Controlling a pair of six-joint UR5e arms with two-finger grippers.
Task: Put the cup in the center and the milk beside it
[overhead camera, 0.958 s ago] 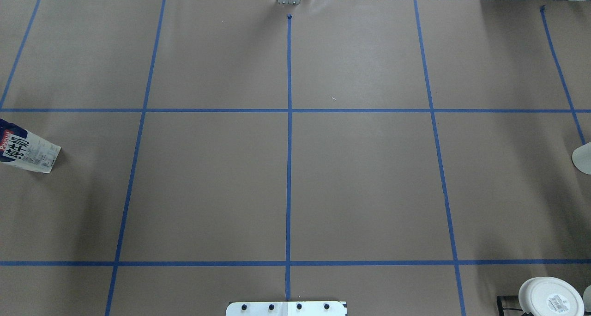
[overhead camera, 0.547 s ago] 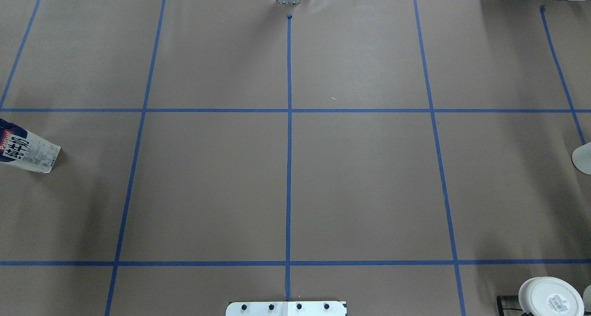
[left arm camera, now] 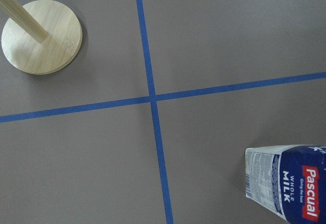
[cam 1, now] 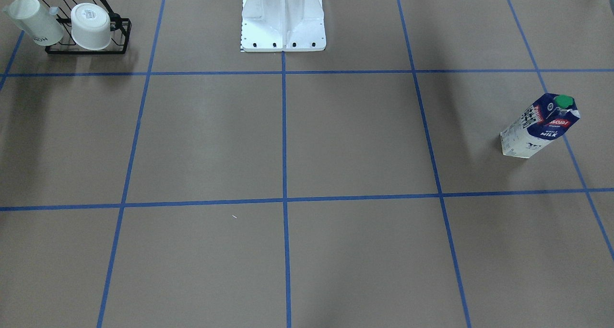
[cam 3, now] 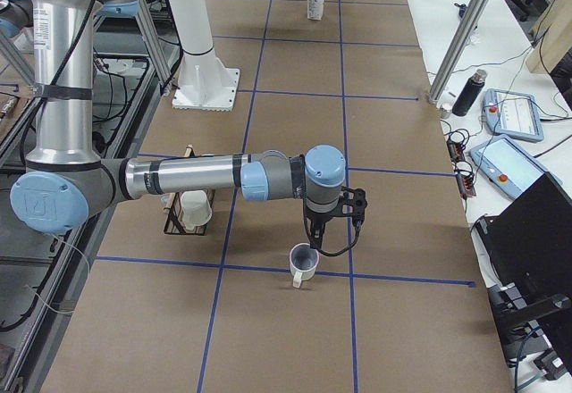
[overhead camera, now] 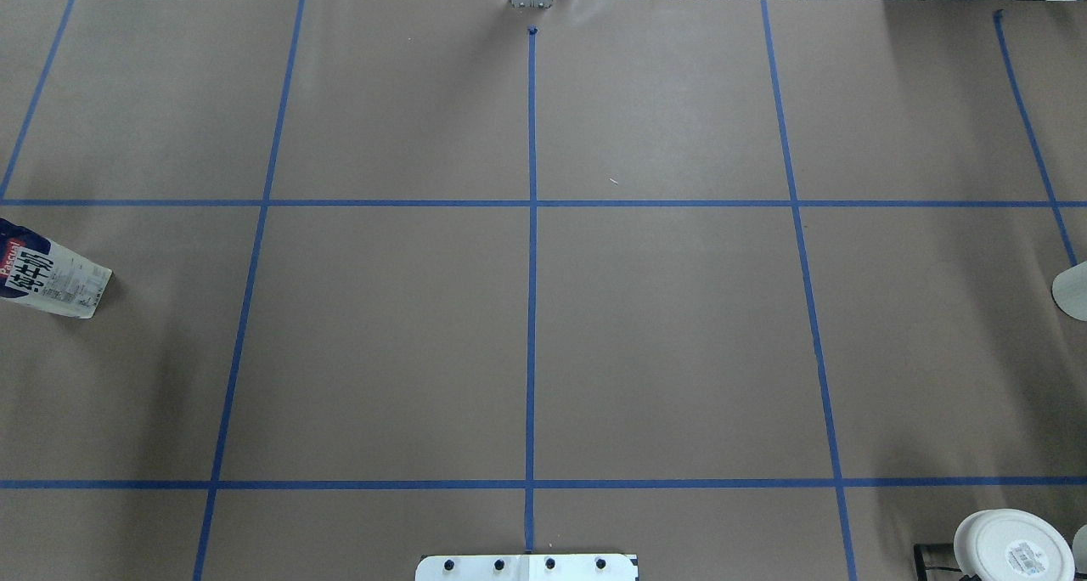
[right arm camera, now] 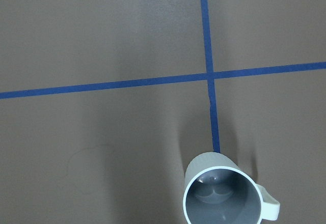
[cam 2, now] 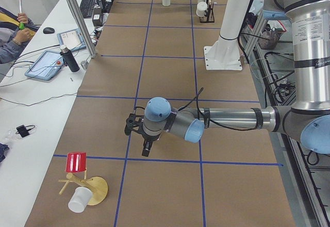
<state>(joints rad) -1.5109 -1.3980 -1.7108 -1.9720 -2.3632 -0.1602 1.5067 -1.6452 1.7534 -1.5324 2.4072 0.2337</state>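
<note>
The milk carton [cam 1: 539, 126] stands upright near the table's left end, also in the overhead view [overhead camera: 51, 279] and low right in the left wrist view [left arm camera: 285, 186]. The cup [cam 3: 304, 263], a short white mug with a grey inside and loop handle, stands near the table's right end, also in the right wrist view [right arm camera: 224, 196]. My right gripper [cam 3: 315, 232] hangs just above and beside the cup. My left gripper [cam 2: 146, 148] hangs over the table's left end. Both are open. Neither wrist view shows fingers.
A black rack [cam 1: 86, 47] with two other white cups stands at the right near corner by the robot [overhead camera: 1010, 547]. A wooden stand [cam 2: 85, 188] with a red and a white cup is at the left end, its base in the left wrist view [left arm camera: 41, 35]. The robot's base [cam 1: 283, 21] is at the middle of the near edge.
</note>
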